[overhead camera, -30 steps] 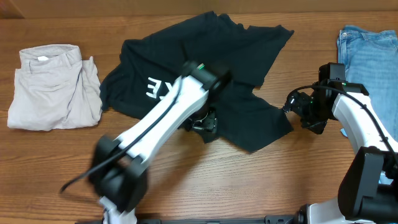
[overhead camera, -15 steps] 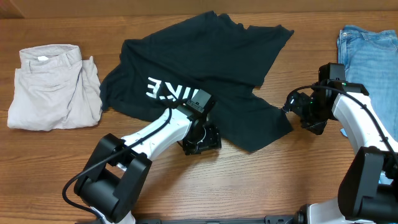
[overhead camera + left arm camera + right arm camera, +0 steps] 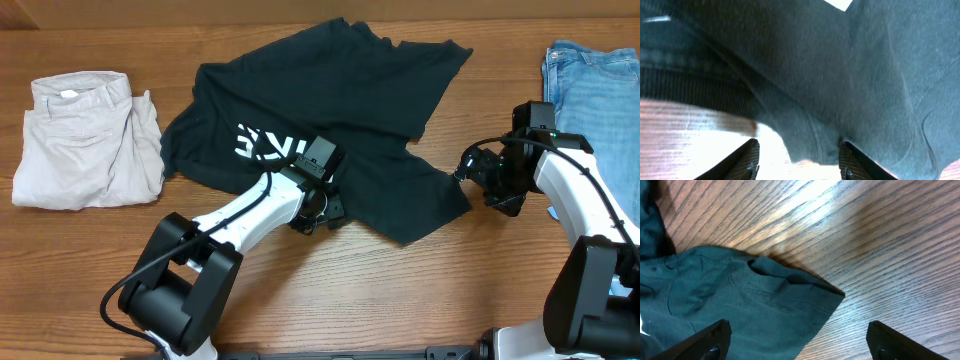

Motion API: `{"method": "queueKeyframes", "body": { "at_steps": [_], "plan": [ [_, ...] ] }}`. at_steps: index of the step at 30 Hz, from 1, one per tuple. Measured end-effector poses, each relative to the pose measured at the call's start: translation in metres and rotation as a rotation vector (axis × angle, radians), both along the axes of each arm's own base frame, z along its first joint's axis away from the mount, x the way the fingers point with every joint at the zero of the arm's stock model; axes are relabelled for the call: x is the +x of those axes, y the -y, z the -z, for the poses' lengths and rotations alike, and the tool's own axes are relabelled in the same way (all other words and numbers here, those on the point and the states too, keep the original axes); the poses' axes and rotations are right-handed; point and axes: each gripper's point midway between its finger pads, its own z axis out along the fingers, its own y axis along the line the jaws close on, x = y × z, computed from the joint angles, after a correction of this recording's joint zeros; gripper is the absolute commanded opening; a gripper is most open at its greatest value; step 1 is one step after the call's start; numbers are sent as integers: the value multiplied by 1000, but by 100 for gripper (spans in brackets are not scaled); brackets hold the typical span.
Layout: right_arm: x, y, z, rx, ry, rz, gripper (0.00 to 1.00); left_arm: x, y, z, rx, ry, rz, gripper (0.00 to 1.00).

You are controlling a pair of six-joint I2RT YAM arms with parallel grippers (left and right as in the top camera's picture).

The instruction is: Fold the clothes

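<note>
Trouble is likeliest at the near hem, where your left tool (image 3: 318,208) sits low over the near edge of the large black cotton T-shirt (image 3: 350,90). In the left wrist view its fingers (image 3: 747,160) are spread apart and empty, with the dark edge running up between them and the brown wooden surface (image 3: 400,290) showing just below. If you clench here you may catch only a thin lip that slips out on the lift, or you may scrape the wood if you press lower.

To your right, the right tool (image 3: 797,330) is also released and holding nothing. It hovers just off a rumpled corner of the shirt. That corner is doubled over on itself, so a pinch could take two layers and carry the crease into the fold.

Further out, the shirt lies crumpled and skewed in the middle of the surface, its white lettering (image 3: 270,147) partly hidden by your left arm. Pulling one side alone would probably drag the whole garment rather than flatten it.

At the far sides, the pale beige trousers (image 3: 85,140) lie right beside the shirt and the light-blue denim jeans (image 3: 595,85) lie apart from it, and a wide sweep could snag either.
</note>
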Motion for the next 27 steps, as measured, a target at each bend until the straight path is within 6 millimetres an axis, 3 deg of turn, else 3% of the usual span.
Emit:
{"method": "queueKeyframes", "body": {
  "at_steps": [3, 6, 8, 11, 13, 16, 20, 23, 27],
  "plan": [
    [0, 0, 0, 0, 0, 0, 91, 2, 0, 9, 10, -12, -4, 48],
    [-2, 0, 0, 1, -7, 0, 91, 3, 5, 11, -19, -34, 4, 19],
    [-3, 0, 0, 2, -13, 0, 90, 1, 8, 13, -39, -56, 11, 5],
    [-5, -1, 1, 3, -19, 0, 90, -18, 3, 14, -51, -164, 24, 4],
    [-5, -1, 1, 3, -19, 0, 89, -47, -23, 14, 16, -303, 23, 4],
    [0, 0, 0, 1, -1, 0, 90, -70, -62, 4, 93, -421, -3, 4],
    [9, -6, -3, 38, 42, -13, 89, -82, -111, -36, 201, -411, -42, 4],
    [27, -21, -11, 120, 134, -63, 85, -91, -151, -64, 296, -390, -74, 4],
    [50, -37, -26, 215, 259, -113, 86, -111, -194, -81, 459, -450, -79, 4]
  ]
}}
